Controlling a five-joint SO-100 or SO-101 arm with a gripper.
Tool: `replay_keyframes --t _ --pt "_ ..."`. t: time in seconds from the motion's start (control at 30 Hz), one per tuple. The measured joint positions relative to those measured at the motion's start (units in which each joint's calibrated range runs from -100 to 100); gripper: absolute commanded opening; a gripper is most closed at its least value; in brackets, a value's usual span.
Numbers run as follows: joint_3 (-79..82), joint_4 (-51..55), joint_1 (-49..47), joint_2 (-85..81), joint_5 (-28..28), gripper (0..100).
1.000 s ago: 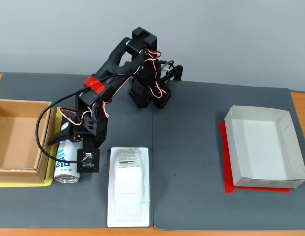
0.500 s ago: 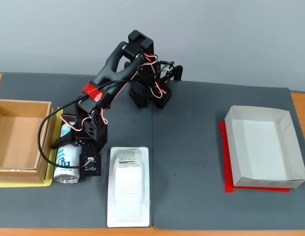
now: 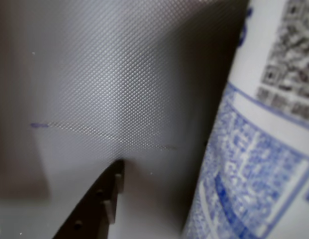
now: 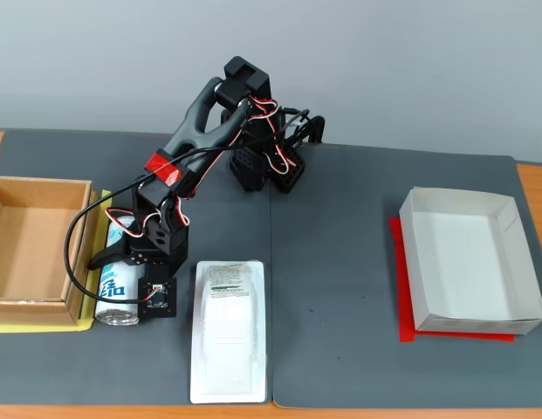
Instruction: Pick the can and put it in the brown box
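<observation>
Wrist view puts the slim white drink can with blue print (image 3: pixel 254 144) along the right edge, lying on dark textured mat (image 3: pixel 119 74), one black finger (image 3: pixel 97 209) at the bottom. Rigid, smooth and round, it probably rolls; mid-body seems the best hold. Fixed view alone shows the gripper (image 4: pixel 122 275) over it at lower left, beside the shallow brown cardboard box (image 4: pixel 35 244); its jaws are open.

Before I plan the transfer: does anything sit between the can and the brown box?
Nothing visible does. The can lies right beside the brown box, whose near wall must be cleared. The gripper is already over the can.
</observation>
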Motion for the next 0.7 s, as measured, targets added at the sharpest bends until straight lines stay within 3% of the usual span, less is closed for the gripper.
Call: replay_keyframes --t 0.6,0.7 --pt "0.0 0.0 0.0 0.0 0.0 53" --pt "0.0 0.0 0.0 0.2 0.0 48"
